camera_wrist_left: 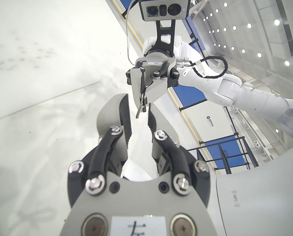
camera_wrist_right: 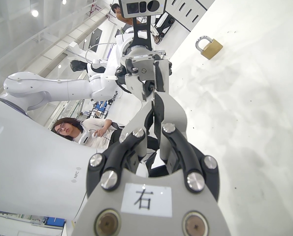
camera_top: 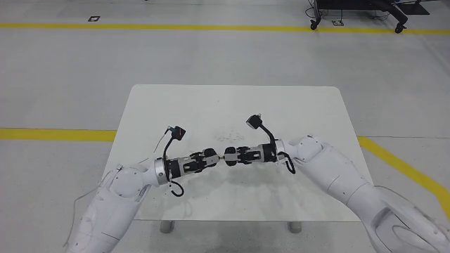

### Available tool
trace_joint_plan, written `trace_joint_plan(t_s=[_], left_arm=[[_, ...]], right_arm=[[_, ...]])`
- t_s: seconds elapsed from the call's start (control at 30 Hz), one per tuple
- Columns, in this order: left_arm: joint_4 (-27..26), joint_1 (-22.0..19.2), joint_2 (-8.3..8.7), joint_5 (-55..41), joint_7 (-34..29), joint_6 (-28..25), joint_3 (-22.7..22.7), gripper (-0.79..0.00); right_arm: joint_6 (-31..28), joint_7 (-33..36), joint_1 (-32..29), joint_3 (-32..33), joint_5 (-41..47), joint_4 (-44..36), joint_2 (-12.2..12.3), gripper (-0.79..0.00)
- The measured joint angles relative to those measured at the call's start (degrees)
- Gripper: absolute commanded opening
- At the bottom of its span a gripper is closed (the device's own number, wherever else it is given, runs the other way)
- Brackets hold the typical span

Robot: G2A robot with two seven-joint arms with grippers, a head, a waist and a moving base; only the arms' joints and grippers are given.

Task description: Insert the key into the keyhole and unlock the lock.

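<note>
Brassy metal padlock [camera_wrist_right: 212, 49], glossy shackle [camera_wrist_right: 201, 42]

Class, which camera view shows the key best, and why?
The left wrist view: the key sticks out from the right gripper's shut fingers. In the right wrist view those fingers hide it. In the top view it is too small to make out.

key [camera_wrist_left: 138, 112] head hidden between right hand [camera_wrist_left: 142, 102] fingers; padlock [camera_wrist_right: 209, 47] bottom face too small to tell.
</note>
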Motion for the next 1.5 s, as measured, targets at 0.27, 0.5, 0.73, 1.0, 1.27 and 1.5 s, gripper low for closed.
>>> trace_joint_plan(t_s=[0.27, 0.5, 0.73, 1.0, 1.27, 1.5], left_arm=[[-1.16, 0.88, 0.76, -0.33, 1.79, -0.98, -3.74, 0.000], [-1.14, 0.87, 0.75, -0.33, 1.77, -0.98, -3.70, 0.000], [-6.50, 2.50, 1.45, 9.07, 4.68, -0.24, -6.05, 0.000], [-21.50, 9.71, 3.86, 37.69, 2.48, 4.79, -15.20, 0.000], [-21.08, 11.04, 4.20, 53.40, -2.53, 12.63, -11.67, 0.000], [-20.27, 9.73, 4.01, 61.03, -5.31, 18.85, -8.15, -0.046]], right_arm=[[-5.38, -5.38, 0.85, 4.32, -1.99, 5.47, 2.76, -0.785], [-5.66, -5.66, 0.90, 4.58, -2.21, 5.74, 2.86, -0.785], [-5.66, -5.66, 0.90, 4.58, -2.21, 5.74, 2.86, -0.785], [-5.66, -5.66, 0.90, 4.58, -2.21, 5.74, 2.86, -0.785], [-5.66, -5.66, 0.90, 4.58, -2.21, 5.74, 2.86, -0.785], [-5.66, -5.66, 0.90, 4.58, -2.21, 5.74, 2.86, -0.785]])
